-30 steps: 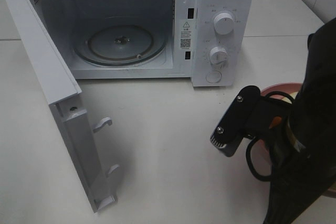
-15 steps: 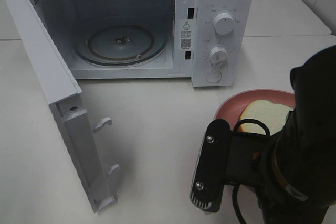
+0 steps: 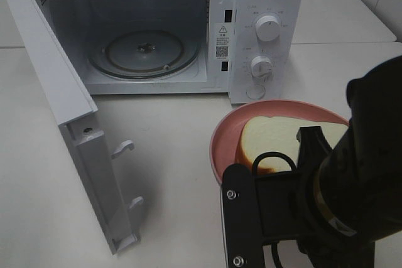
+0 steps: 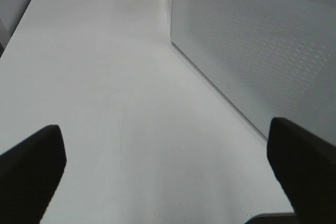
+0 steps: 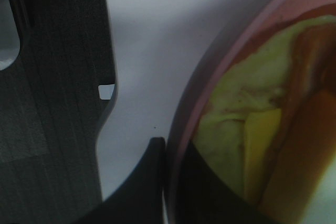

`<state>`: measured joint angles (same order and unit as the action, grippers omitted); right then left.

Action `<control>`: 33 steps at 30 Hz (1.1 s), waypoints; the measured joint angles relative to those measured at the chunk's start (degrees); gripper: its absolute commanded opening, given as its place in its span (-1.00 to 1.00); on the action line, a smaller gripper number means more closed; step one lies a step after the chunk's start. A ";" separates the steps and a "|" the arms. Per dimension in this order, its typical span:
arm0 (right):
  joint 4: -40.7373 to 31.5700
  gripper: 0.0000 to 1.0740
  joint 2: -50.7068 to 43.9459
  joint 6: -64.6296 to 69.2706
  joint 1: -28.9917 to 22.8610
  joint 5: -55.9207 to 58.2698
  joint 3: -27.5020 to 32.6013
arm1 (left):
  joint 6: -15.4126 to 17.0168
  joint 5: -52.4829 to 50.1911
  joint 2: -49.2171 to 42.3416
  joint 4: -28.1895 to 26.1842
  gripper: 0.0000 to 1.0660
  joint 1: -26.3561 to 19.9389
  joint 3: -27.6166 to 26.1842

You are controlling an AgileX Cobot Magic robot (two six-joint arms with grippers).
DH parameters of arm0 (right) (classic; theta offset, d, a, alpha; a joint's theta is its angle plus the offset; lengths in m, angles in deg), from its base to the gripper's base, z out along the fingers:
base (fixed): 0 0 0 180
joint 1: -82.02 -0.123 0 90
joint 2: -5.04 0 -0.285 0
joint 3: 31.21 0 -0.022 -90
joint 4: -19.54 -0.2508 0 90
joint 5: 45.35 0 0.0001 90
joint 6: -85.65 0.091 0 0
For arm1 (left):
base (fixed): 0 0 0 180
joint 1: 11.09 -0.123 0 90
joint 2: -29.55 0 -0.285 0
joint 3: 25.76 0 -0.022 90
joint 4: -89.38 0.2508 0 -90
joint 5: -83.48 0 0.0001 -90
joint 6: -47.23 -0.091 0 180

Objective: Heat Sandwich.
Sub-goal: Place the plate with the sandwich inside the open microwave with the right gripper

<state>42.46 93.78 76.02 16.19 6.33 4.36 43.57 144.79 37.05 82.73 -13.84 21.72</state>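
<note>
The sandwich [image 3: 276, 136], white bread with a tan crust, lies on a round pink plate [image 3: 220, 145] in front of the microwave's control panel. My right gripper [image 3: 313, 145] reaches in from the lower right and is shut on the plate's rim. The right wrist view shows the pink plate rim [image 5: 210, 77] pinched between the dark fingers [image 5: 149, 182], with the yellow-green filling of the sandwich [image 5: 252, 108] just beyond. My left gripper [image 4: 168, 182] stands wide open over bare table with nothing between its fingers. It is out of the high view.
The white microwave [image 3: 264, 29] stands at the back with its door [image 3: 56, 86] swung open to the left and the glass turntable [image 3: 143, 51] bare inside. In the left wrist view a white dotted panel [image 4: 252, 40] of the microwave rises beside the gripper.
My right arm has swung to the left and towards the near table edge, bringing the pink plate and sandwich from the far right further into view before the microwave. The left gripper has stayed open.
</note>
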 measured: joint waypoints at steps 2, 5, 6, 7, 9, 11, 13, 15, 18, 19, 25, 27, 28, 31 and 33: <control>0.23 -0.98 0.00 -4.41 0.00 -0.74 0.00 | 0.00 0.00 0.00 0.00 0.88 0.00 0.00; 0.40 -0.97 0.00 -5.84 0.00 -0.97 0.00 | 0.00 0.00 0.00 0.00 0.88 0.00 0.00; 0.46 -0.97 0.00 -6.13 0.00 -1.60 0.00 | 0.00 0.00 0.00 0.00 0.88 0.00 0.00; 0.46 -0.97 0.00 -6.13 0.00 -2.18 0.00 | 0.00 0.00 0.00 0.00 0.88 0.00 0.00; 0.63 -0.97 0.00 -6.13 0.00 -2.69 0.00 | 0.00 0.00 0.00 0.00 0.88 0.00 0.00; 1.03 -0.97 0.00 -7.45 1.03 -4.30 0.00 | 0.00 0.00 0.00 0.00 0.88 0.00 0.00; 1.03 -0.97 0.00 -8.42 2.01 -4.53 0.00 | 0.00 0.00 0.00 0.00 0.88 0.00 0.00; 1.15 -0.97 0.00 -12.43 5.27 -5.10 0.00 | 0.00 0.00 0.00 0.00 0.88 0.00 0.00; 1.32 -0.97 0.00 -16.90 8.37 -5.50 0.00 | 0.00 0.00 0.00 0.00 0.88 0.00 0.00; 1.09 -0.97 -0.06 -18.56 9.28 -5.90 0.00 | 0.00 0.00 0.00 0.00 0.88 0.00 0.00; -2.46 -0.97 -0.69 -29.56 13.12 -12.26 0.00 | 0.00 0.00 0.00 0.00 0.88 0.00 0.00; -3.78 -0.97 -0.63 -34.03 14.32 -13.06 0.00 | 0.00 0.00 0.00 0.00 0.88 0.00 0.00; -4.47 -0.97 -0.63 -36.10 15.01 -13.29 0.00 | 0.00 0.00 0.00 0.00 0.88 0.00 0.00; -5.27 -0.97 -0.63 -39.71 16.39 -13.29 0.00 | 0.00 0.00 0.00 0.00 0.88 0.00 0.00; -6.53 -0.97 -0.63 -45.44 18.68 -13.35 0.00 | 0.00 0.00 0.00 0.00 0.88 0.00 0.00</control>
<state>35.93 93.15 30.58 34.87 -7.02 4.36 43.57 144.79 37.05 82.73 -13.84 21.72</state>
